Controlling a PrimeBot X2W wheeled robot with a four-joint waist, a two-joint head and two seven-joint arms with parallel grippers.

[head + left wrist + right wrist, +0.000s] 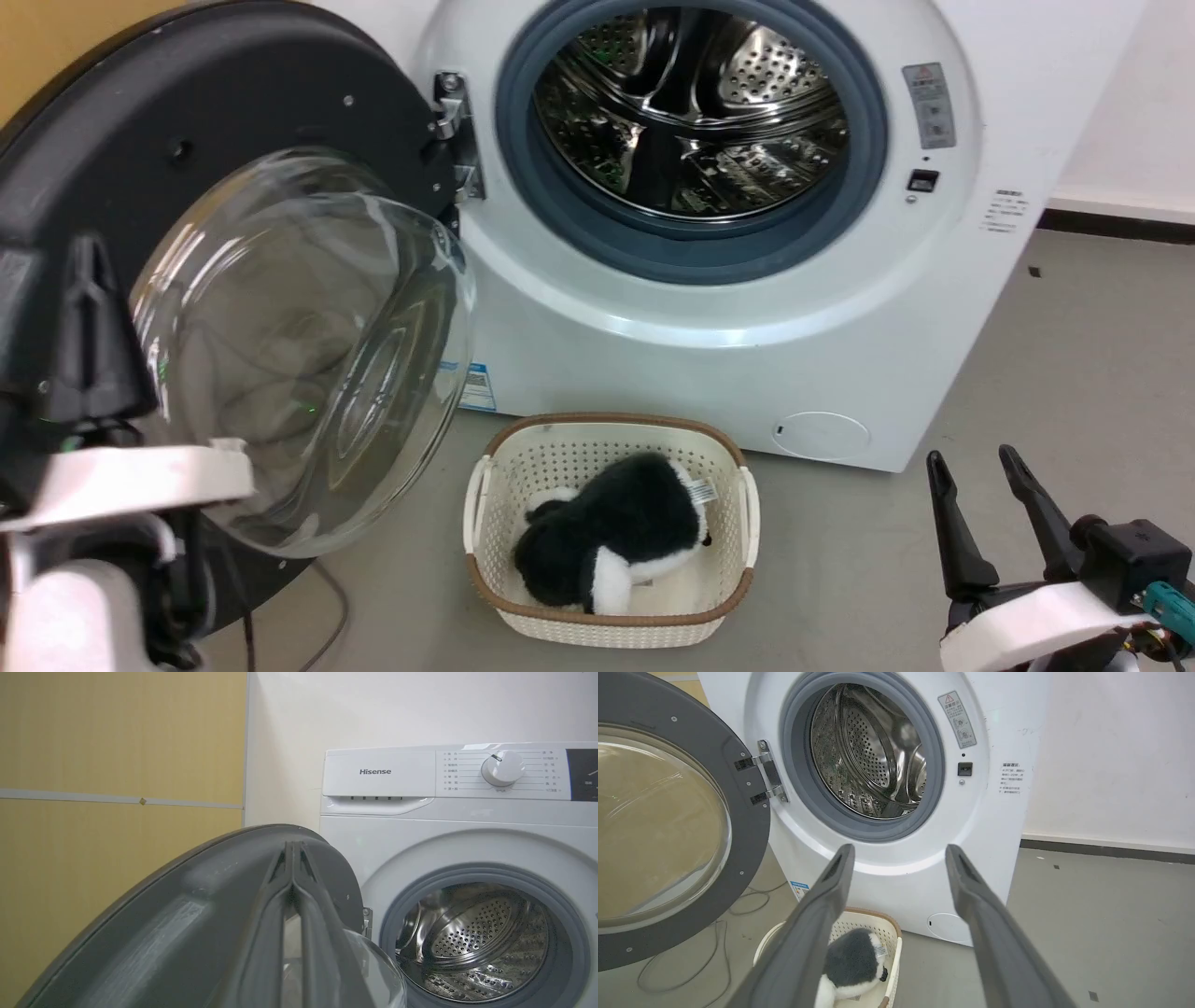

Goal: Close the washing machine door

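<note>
The left gripper (pixel 292 851), fingers pressed together, sits at the free edge of the round black-rimmed glass washing machine door (pixel 280 103), swung open left of the white washing machine (pixel 747 373); the spread right gripper (pixel 976 467) lies farther off.

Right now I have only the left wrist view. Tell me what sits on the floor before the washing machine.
Observer: A cream basket holding a black-and-white plush toy stands on the floor just before the washing machine, below its opening.
Operator: Report the right gripper.
Observer: Open and empty, low on the right, apart from the machine.
Operator: Say where on the washing machine door my left gripper is.
Observer: Shut, over the inner face's black rim, at the edge away from the hinge; contact I cannot tell.
</note>
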